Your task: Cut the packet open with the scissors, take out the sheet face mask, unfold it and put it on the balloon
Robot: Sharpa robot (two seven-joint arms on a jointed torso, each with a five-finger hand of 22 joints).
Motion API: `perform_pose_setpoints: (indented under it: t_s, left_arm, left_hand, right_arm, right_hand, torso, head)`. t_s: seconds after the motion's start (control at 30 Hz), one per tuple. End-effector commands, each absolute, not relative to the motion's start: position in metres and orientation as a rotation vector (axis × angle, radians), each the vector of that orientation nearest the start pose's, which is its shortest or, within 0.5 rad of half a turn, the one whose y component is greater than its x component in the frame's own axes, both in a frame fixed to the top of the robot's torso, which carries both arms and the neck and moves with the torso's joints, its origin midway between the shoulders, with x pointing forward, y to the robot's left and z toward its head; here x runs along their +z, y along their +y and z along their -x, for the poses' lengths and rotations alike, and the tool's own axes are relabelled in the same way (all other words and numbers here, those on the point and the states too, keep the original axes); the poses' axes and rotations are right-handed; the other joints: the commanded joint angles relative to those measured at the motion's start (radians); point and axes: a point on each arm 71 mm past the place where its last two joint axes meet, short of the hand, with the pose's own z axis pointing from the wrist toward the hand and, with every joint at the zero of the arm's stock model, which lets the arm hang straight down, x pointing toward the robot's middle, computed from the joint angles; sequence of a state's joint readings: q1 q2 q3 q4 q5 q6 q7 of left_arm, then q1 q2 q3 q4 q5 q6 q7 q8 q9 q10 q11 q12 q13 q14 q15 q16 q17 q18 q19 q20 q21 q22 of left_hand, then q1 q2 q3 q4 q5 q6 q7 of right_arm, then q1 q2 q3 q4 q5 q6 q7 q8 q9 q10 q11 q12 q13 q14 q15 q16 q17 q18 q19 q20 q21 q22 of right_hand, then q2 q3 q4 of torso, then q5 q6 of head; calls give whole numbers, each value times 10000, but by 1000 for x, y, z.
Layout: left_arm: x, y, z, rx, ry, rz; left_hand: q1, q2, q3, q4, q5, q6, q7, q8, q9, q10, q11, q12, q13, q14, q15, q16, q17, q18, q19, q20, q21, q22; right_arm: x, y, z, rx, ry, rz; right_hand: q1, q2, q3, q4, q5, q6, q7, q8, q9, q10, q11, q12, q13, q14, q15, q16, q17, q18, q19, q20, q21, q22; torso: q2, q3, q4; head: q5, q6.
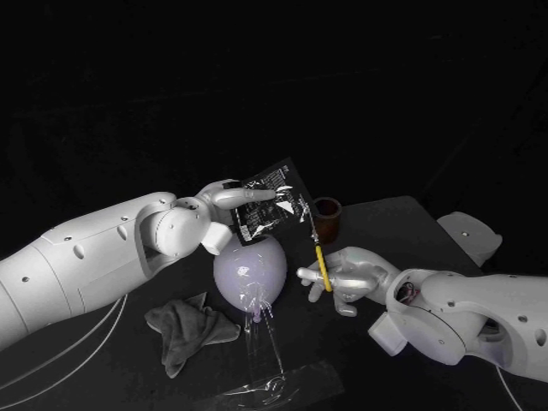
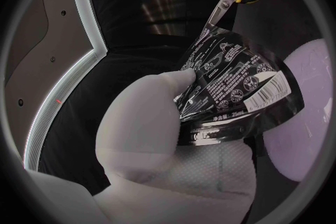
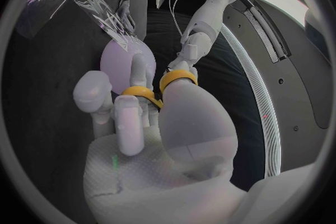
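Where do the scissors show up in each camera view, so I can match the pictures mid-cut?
Head view: scissors right of centre, yellow handles in the right hand, blades reaching up to the packet.
Left wrist view: scissors beyond the packet, blade tips at its edge.
Right wrist view: scissors, yellow handle loops around the hand's fingers.
Shared landmark: the pale balloon.

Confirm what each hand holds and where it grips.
Left hand pinches the black packet at one side edge. Right hand holds the yellow-handled scissors by their handle loops, blades at the packet.
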State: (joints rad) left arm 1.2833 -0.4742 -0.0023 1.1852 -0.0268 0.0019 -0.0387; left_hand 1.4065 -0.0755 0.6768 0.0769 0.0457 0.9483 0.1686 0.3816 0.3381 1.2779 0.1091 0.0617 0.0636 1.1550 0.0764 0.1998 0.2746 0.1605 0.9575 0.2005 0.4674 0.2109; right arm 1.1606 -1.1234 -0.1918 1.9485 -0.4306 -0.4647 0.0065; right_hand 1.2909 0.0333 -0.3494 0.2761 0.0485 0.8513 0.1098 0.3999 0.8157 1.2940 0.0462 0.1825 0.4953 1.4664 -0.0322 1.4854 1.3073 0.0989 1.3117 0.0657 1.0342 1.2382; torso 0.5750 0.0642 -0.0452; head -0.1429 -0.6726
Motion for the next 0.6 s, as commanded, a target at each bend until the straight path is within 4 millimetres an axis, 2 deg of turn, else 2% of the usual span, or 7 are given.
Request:
perform_pose_setpoints:
  t_s: [0.03,0.1,0.13,0.23,0.47,0.57,0.6]
  left_arm:
    - [-163,92,-542,-16263,19576,10288]
    - [-163,92,-542,-16256,19597,10247]
    - [-163,92,-542,-16256,19603,10237]
    - [-163,92,-542,-16261,19630,10202]
    - [-163,93,-542,-16289,19677,10071]
    - [-163,94,-542,-16280,19659,9932]
    - [-163,94,-542,-16287,19661,9872]
  left_hand:
    - [-42,97,-13,-55,32,10,28,29,1171,41,8,39,16,66,-2,17,12,207,8,-58,37,16]
    - [-42,97,-13,-55,32,10,28,29,1171,41,8,39,16,66,-2,17,12,207,8,-58,37,16]
    - [-42,97,-13,-55,32,10,28,29,1171,41,8,39,16,66,-2,17,12,207,8,-58,37,16]
    - [-51,96,-17,-61,32,11,25,31,1178,46,5,39,17,72,-5,17,14,206,7,-61,49,22]
    - [-63,109,-17,-59,31,11,23,33,1185,50,5,39,17,76,-5,16,16,205,5,-61,58,27]
    - [-135,195,-44,-7,31,-14,24,35,1218,70,3,44,22,178,-28,62,46,212,37,-69,110,51]
    - [-183,340,-109,42,33,-91,11,31,1269,53,-16,32,24,554,-124,262,150,252,244,-141,268,121]
  right_arm:
    - [-220,-223,-369,11599,18476,-9292]
    - [-219,-223,-369,11666,18416,-9275]
    - [-219,-223,-369,11681,18405,-9270]
    - [-219,-222,-369,11748,18420,-9246]
    - [-219,-221,-368,11907,18712,-9121]
    - [-219,-220,-368,11951,18862,-9052]
    - [-219,-220,-368,11960,18898,-9038]
  right_hand:
    - [-17,54,-134,2,-3,-389,259,-188,-57,-559,174,-337,-175,629,184,32,436,108,-40,140,-2,-5]
    - [-10,47,-250,-2,2,-830,538,-528,-204,-1299,417,-786,-454,619,387,36,429,87,-89,288,-69,-39]
    - [-10,47,-250,-2,2,-830,538,-528,-204,-1299,417,-786,-454,619,387,36,429,87,-89,288,-69,-39]
    - [7,44,-381,8,5,-1204,800,-906,-408,-1828,678,-1122,-815,584,632,28,369,121,-223,493,-268,-153]
    - [-6,17,-480,45,1,-1288,914,-1104,-549,-2110,807,-1185,-1154,521,751,-4,243,201,-392,662,-512,-298]
    - [-2,13,-486,49,1,-1301,928,-1137,-573,-2157,823,-1183,-1218,514,766,-2,237,215,-415,689,-543,-317]
    - [1,14,-487,51,2,-1300,936,-1150,-583,-2182,831,-1183,-1250,512,774,0,239,224,-429,702,-564,-330]
  torso:
    - [2,3,-1]
    - [-1,3,-4]
    - [-2,4,-2]
    - [-1,5,-3]
    - [-1,6,-8]
    - [-3,6,-7]
    - [-4,5,-5]
  head:
    - [6,15]
    - [13,20]
    - [13,22]
    - [9,35]
    - [20,62]
    - [22,76]
    - [22,76]
